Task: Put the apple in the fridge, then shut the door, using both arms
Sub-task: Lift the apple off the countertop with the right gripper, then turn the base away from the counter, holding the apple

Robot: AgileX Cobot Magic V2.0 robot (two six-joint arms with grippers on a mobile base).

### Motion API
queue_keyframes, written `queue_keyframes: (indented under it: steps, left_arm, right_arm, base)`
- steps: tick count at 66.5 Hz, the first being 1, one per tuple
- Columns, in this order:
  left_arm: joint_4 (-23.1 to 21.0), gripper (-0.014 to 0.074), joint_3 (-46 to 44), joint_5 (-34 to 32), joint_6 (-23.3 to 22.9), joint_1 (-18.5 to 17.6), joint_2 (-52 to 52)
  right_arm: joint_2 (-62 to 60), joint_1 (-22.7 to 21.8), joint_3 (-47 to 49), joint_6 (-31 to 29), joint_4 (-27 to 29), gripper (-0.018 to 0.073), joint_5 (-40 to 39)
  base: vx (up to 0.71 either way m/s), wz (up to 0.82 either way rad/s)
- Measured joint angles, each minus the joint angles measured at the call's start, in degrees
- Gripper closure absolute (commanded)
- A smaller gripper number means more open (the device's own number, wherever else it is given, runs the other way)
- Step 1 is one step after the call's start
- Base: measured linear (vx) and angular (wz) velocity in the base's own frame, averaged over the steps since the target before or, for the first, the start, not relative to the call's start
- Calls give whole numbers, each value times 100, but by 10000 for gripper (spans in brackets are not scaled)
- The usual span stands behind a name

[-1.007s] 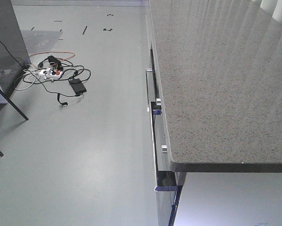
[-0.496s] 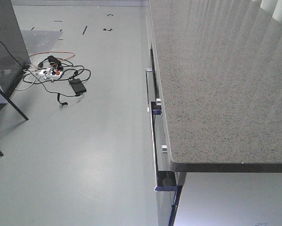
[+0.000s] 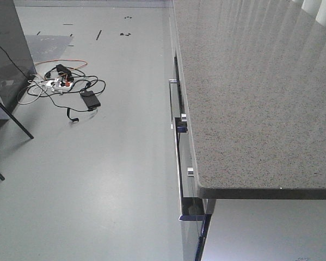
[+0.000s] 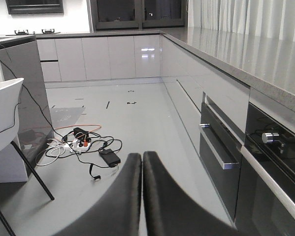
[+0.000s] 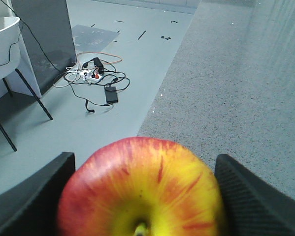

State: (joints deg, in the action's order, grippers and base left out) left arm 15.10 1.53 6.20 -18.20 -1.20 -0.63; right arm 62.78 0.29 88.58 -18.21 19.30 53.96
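apple (image 5: 137, 182) being clamped in right gripper (image 5: 143, 194) jaws, stem dimple facing wrist cam, over speckled counter (image 5: 236, 98) edge. left gripper (image 4: 141, 187) jaws being pressed together, empty, free for door. fridge not being shown anywhere, heading unknown.

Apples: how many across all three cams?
1. The apple is clamped in the right gripper, bottom centre of the right wrist view. None in the front or left wrist views; others may be out of frame.
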Motion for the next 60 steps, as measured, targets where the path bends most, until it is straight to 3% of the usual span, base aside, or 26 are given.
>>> queue_keyframes:
  steps: [31,60]
  left_arm:
    - [0,604,0,0,0,0,0]
    - [0,604,0,0,0,0,0]
  right_arm:
    - [0,0,0,0,0,410,0]
    - [0,0,0,0,0,410,4]
  base:
    - [0,7]
    - [1,33]
